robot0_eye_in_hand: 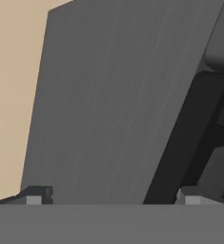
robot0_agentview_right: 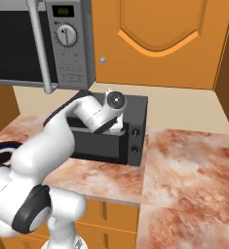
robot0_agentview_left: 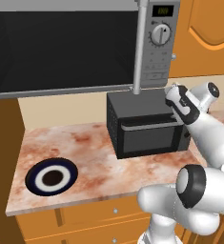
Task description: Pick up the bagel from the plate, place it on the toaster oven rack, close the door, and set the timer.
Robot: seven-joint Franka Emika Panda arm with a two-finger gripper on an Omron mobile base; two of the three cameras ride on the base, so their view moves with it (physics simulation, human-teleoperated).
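My fingers [robot0_eye_in_hand: 36, 195] spread fully wide, holding nothing, poised just above the toaster oven [robot0_agentview_left: 147, 126] top, its door [robot0_agentview_left: 149, 136] shut below them.

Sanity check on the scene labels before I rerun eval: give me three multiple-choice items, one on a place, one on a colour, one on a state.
1. Where is the plate?
A. On the counter, left of the toaster oven
B. On top of the toaster oven
C. Inside the microwave

2. What colour is the plate's rim?
A. Red
B. Dark navy
C. Green

3. How does the toaster oven's door stand?
A. Dropped fully open
B. Half open
C. Shut

Key: 1 A, the plate lies flat on the counter, apart from the oven and to its left in the left base view. 2 B, a navy ring runs round a white ring and a dark centre. 3 C, the door stands upright, flush with the oven's front, handle at the top.
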